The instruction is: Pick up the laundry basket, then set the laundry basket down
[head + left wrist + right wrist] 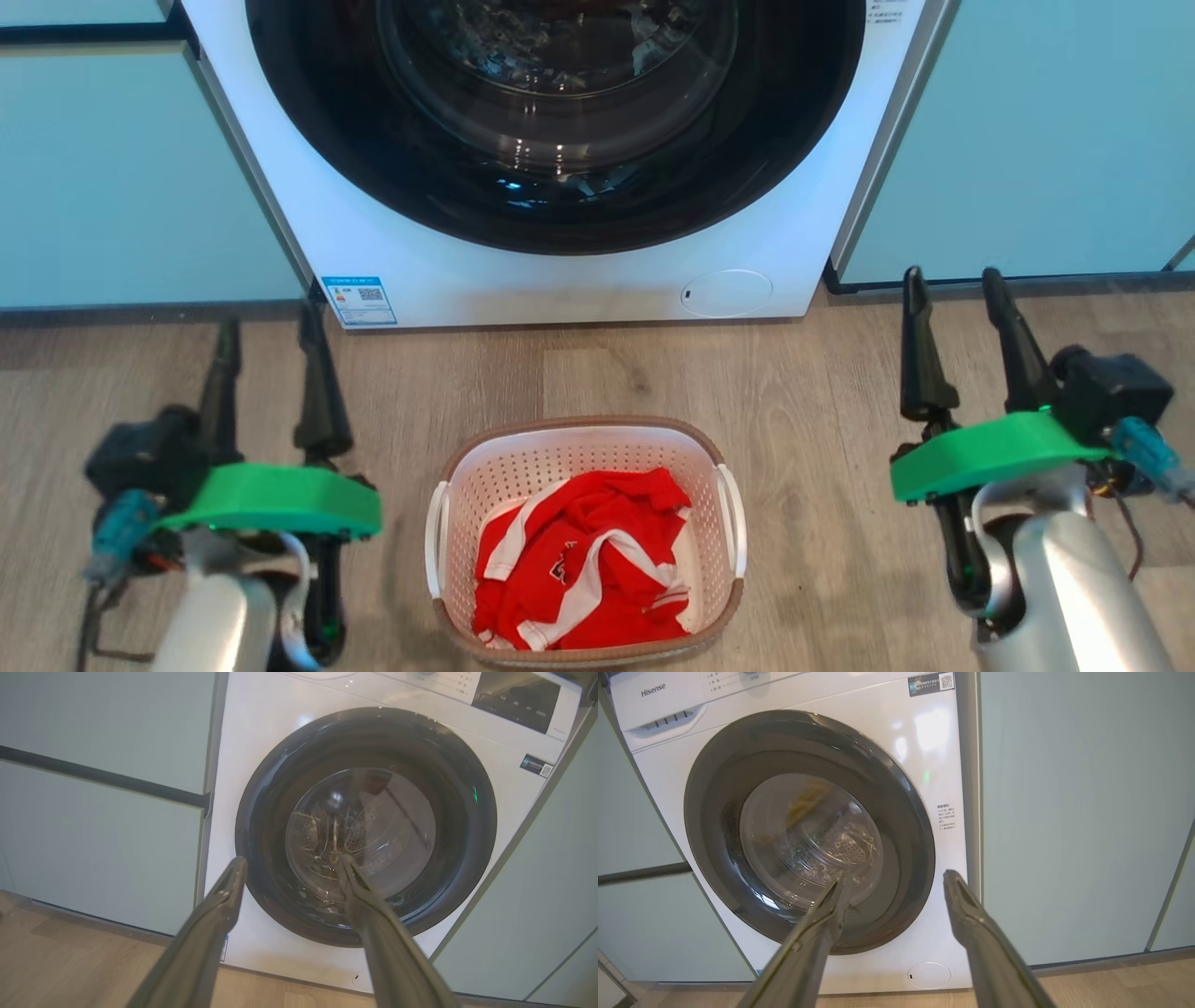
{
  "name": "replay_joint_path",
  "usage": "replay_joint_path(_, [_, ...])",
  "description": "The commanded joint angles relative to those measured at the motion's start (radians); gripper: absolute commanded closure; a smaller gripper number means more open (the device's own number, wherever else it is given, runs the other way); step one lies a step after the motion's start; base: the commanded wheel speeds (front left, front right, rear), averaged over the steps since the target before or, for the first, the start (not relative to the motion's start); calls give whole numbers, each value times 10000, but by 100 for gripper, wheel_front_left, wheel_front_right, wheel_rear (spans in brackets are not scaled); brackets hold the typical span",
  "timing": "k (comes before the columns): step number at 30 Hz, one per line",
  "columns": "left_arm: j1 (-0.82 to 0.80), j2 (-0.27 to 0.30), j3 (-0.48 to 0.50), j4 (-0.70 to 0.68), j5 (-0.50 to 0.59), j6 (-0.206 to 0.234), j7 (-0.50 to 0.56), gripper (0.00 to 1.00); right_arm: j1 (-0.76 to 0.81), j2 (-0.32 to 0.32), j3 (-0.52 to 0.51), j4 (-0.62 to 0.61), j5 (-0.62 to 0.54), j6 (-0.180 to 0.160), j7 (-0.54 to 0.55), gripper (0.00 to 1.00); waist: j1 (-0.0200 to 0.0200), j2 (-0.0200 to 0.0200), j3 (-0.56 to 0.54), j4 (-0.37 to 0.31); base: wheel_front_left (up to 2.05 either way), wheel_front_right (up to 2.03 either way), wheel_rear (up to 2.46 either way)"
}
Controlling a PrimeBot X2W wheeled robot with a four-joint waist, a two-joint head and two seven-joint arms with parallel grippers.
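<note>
While on floor (840, 485), one laundry basket (560, 467).

Bare floor (840, 523) is left on both sides of the laundry basket (583, 448); the washing machine (579, 271) blocks the far side.

One laundry basket (583, 425), with two white handles (435, 541). One heap of red-and-white cloth (579, 560) inside, and whether it is a single garment or several cannot be told. One washing machine (560, 289), bearing one blue label (358, 300) and one round hatch (726, 292). Two arm ends, the left end effector (269, 322) and the right end effector (952, 277) — two dark fingers (322, 401) each.
</note>
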Motion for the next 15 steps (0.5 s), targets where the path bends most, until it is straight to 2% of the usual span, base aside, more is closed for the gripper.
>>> replay_joint_path(1, [-275,197,97,-170,260,171,-149,0,-387,-90,246,-229,-338,53,-142,0,0,-1,-17,-1,0,0,0])
replay_joint_path(6, [-183,185,-250,340,443,10,-296,0,-272,-94,378,111,-497,56,-289,0,0,-1,-31,-33,0,0,0])
replay_joint_path(10, [-116,157,-353,898,692,-411,-412,0,-243,-97,514,443,-796,58,-405,0,0,-1,-34,-76,0,0,0])
replay_joint_path(15, [-260,119,-283,929,1477,-563,-559,0,-298,-102,607,487,-1113,61,-551,0,0,-1,-13,-103,0,0,0])
